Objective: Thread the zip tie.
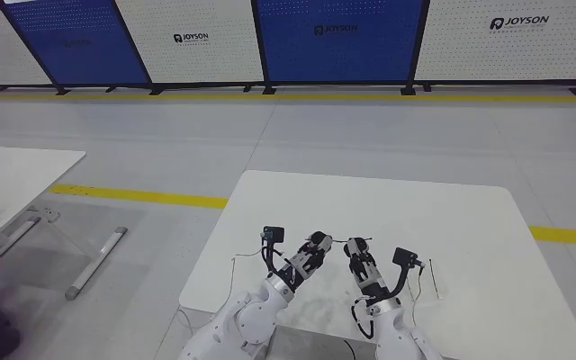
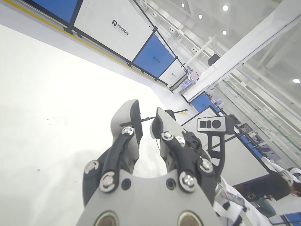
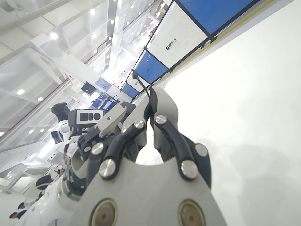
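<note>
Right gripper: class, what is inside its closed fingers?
A black zip tie, one end sticking out past the right gripper. Its clamped length is covered by the fingers.

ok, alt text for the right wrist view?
The right arm's jaws are shut on a thin black zip tie, a short curved end sticking out past the tips, over a white table. The left arm sits close alongside.
</note>
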`<state>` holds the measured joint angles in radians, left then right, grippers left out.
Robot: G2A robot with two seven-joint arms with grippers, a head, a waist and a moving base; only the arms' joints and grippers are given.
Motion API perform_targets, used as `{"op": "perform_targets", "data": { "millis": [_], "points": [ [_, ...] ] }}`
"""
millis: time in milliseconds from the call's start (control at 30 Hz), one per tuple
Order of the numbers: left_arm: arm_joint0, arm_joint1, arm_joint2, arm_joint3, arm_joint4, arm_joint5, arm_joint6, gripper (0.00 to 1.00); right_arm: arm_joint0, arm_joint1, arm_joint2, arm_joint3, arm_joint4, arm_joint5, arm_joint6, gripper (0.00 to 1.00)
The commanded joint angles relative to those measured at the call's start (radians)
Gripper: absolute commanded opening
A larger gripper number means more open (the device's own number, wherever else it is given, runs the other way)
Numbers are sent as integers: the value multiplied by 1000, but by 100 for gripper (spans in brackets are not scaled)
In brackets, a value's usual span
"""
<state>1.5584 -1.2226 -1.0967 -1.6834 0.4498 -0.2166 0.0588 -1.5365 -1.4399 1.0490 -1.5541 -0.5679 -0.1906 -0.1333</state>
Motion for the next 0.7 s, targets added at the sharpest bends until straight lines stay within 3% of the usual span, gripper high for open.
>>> {"op": "perform_targets", "data": {
  "millis": [0, 100, 133, 667],
  "points": [
    [0, 0, 0, 0, 1, 0, -1, 9, 0, 0, -2, 0, 0, 0, -1, 0],
    [0, 0, 1, 1, 0, -1, -2, 6, 1, -1, -4, 1, -1, 0, -4, 0],
    [0, 0, 1, 1, -1, -1, -2, 0, 1, -1, -5, 1, -1, -1, -5, 0],
    [0, -1, 2, 1, -22, -18, 3, 0, 9, -3, -13, 5, -8, 5, -4, 0]
  ]
}}
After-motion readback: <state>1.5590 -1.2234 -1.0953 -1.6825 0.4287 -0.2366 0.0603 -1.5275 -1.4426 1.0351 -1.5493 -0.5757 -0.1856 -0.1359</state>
